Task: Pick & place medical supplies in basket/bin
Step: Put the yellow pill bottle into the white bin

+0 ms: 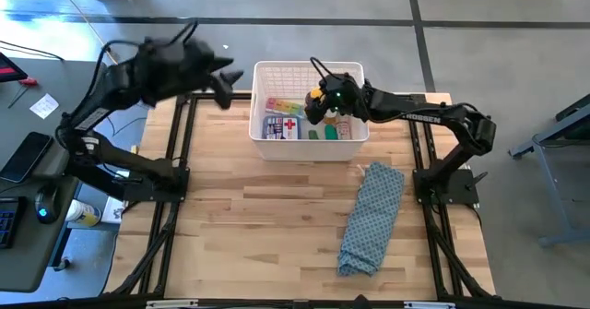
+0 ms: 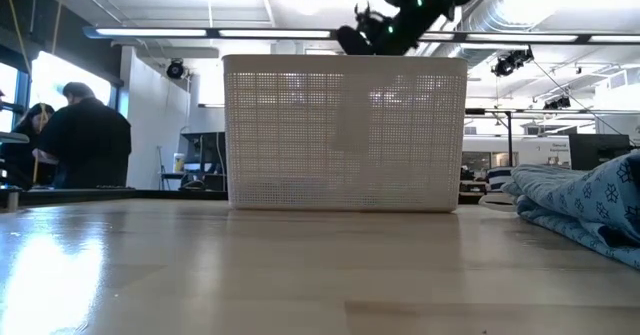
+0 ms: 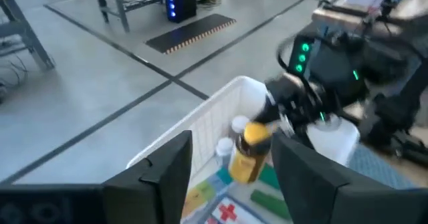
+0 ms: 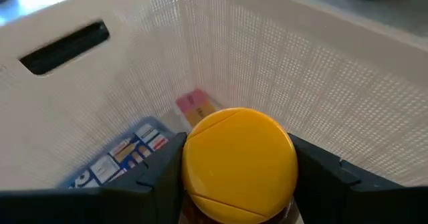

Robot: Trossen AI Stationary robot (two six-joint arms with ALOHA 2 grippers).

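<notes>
The white basket [image 1: 309,72] stands at the far middle of the wooden table [image 1: 267,217], its far wall close to the table's far edge, and the near half of the table in front of it lies bare on the left. To the right of that open stretch a long blue patterned cloth [image 1: 372,217] lies crumpled, reaching from just in front of the basket's right corner toward the near edge; in the low view it bulks up at the right side beside the basket. The left gripper [image 1: 224,84] hangs above the table's far left corner, just outside the basket's left wall, its fingers [image 3: 167,167] spread with nothing between them. The right gripper [image 1: 318,101] reaches in from the right over the basket's interior, above the rim, pinching a bottle with a yellow cap [image 4: 239,162] between its fingers; the bottle hangs over the basket's floor without touching it. Inside the basket lie the rainbow pill organiser strip [image 1: 284,105] along the left part, the blue-white red-cross pack [image 1: 284,127] nearer the front, a green tube [image 1: 329,133] beside it, and a white-capped bottle [image 3: 239,126] close to the held one. A person [image 2: 85,135] stands in the room beyond the table.
</notes>
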